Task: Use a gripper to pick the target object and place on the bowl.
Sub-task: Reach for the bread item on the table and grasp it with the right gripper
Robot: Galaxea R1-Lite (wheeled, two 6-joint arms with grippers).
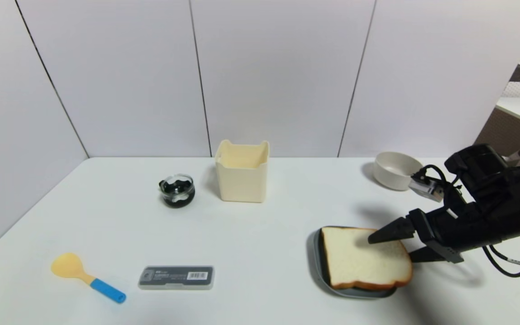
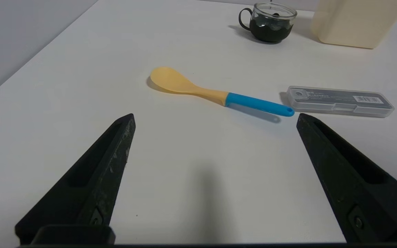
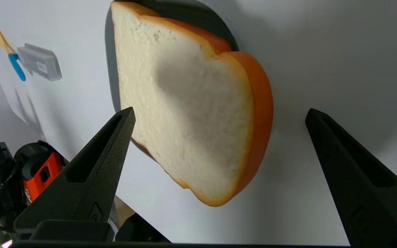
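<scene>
The bread slice (image 1: 361, 259), white with an orange-brown crust, lies on a flat blue-grey plate (image 1: 316, 255) at the front right of the table. It also shows in the right wrist view (image 3: 191, 113). My right gripper (image 1: 391, 248) is open and empty, its fingers pointing left at the slice's right edge, one tip over the bread, the other beside the crust. The off-white bowl (image 1: 395, 170) stands behind it at the back right. My left gripper (image 2: 215, 119) is open and empty over bare table, out of the head view.
A cream square container (image 1: 242, 170) and a glass cup with dark contents (image 1: 177, 190) stand at the back middle. A yellow spoon with a blue handle (image 1: 86, 276) and a grey flat case (image 1: 176, 277) lie at the front left.
</scene>
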